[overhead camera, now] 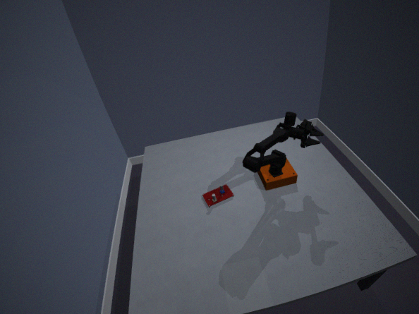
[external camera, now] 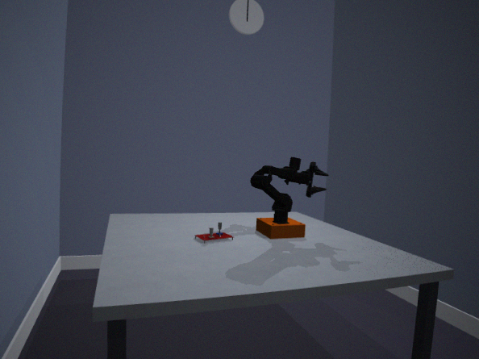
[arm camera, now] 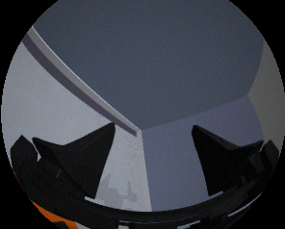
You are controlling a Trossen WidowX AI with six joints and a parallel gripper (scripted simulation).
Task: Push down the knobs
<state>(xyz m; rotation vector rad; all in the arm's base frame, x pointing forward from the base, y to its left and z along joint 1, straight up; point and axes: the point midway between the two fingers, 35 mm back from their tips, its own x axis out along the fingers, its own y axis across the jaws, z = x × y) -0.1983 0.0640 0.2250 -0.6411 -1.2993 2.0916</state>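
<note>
The red circuit board (overhead camera: pixel 228 191) (external camera: pixel 227 237) stands on short legs on the table. One light grey knob (overhead camera: pixel 214 196) (external camera: pixel 211 230) stands upright above a pale base; whether a gap remains under it is too small to tell. A darker grey knob (overhead camera: pixel 221 188) (external camera: pixel 219 225) stands upright over a blue potentiometer (overhead camera: pixel 222 192) (external camera: pixel 219 234), with a thin stretch of shaft visible between them in the exterior view. My gripper (overhead camera: pixel 321 138) (external camera: pixel 326 181) (arm camera: pixel 155 128) is open and empty, raised and pointing away from the board. The board is not in the wrist view.
The arm stands on an orange base block (overhead camera: pixel 281 183) (external camera: pixel 287 231) (arm camera: pixel 54 216), to the right of the board in the top and exterior views. The table (overhead camera: pixel 169 253) (external camera: pixel 153 273) carries the arm's shadows. A round clock (external camera: pixel 242 17) hangs on the wall.
</note>
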